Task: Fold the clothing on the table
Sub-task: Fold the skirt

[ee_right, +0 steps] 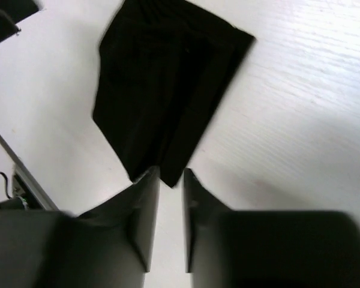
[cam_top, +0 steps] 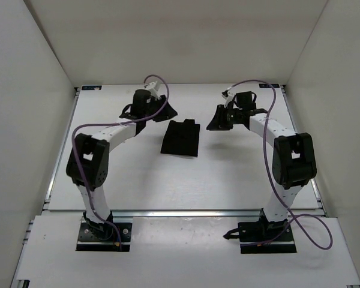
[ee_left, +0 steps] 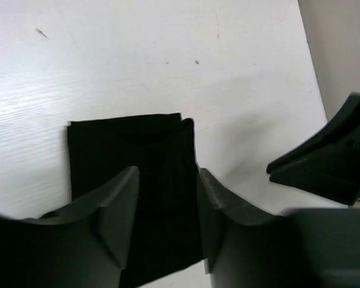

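The clothing (cam_top: 181,138) is a black garment folded into a small flat rectangle on the white table (cam_top: 228,174), between the two arms. My left gripper (cam_top: 164,114) hovers at its far left corner. In the left wrist view the left gripper (ee_left: 167,198) is open, and the clothing (ee_left: 132,156) lies flat below the wide gap. My right gripper (cam_top: 218,123) hangs just right of the garment. In the right wrist view the right gripper (ee_right: 171,180) stands narrowly open with bare table showing in the gap. A corner of the clothing (ee_right: 168,84) ends just beyond its tips.
White walls (cam_top: 30,90) enclose the table on the left, back and right. A metal rail (cam_top: 186,212) runs along the front edge by the arm bases. Purple cables (cam_top: 264,150) loop off both arms. The right gripper's fingers (ee_left: 330,159) show at the left wrist view's right edge.
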{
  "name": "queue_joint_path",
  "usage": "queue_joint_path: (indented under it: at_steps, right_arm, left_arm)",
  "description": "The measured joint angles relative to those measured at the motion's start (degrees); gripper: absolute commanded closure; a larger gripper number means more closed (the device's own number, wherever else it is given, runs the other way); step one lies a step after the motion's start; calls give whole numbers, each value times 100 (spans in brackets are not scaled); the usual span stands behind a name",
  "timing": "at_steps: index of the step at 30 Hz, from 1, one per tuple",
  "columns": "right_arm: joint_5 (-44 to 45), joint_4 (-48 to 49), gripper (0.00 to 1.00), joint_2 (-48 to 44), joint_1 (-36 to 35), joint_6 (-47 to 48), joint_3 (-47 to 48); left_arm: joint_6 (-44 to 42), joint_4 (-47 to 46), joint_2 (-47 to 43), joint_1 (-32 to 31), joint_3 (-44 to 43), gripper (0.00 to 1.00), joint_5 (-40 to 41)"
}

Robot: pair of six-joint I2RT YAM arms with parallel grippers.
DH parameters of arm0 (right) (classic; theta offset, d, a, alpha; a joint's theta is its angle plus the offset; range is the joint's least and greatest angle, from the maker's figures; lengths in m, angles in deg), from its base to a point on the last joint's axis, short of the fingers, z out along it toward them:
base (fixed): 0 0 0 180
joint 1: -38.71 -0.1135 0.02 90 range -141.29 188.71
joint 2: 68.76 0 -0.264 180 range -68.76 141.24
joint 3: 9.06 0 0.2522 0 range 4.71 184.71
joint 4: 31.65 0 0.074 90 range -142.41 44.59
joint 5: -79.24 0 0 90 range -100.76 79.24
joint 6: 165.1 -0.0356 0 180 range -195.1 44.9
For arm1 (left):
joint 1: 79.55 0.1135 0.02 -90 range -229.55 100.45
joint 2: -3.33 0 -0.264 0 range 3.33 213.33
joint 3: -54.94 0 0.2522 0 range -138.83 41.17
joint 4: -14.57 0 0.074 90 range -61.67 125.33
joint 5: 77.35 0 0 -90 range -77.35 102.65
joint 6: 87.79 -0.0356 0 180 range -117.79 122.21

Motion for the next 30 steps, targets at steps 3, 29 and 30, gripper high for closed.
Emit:
queue_joint_path:
  at_steps: [3, 29, 30]
  right_arm:
    - [-160, 205, 100, 9, -118, -166, 127]
    - [35, 199, 100, 2785, -951, -535, 2669]
    - [66, 238, 100, 2780, -909, -535, 2601]
  left_arm:
    - [-4, -153, -688, 232, 492, 100, 13]
    - [1163, -1456, -33, -76, 2251, 100, -592]
    - [1137, -1355, 26, -116, 2177, 100, -535]
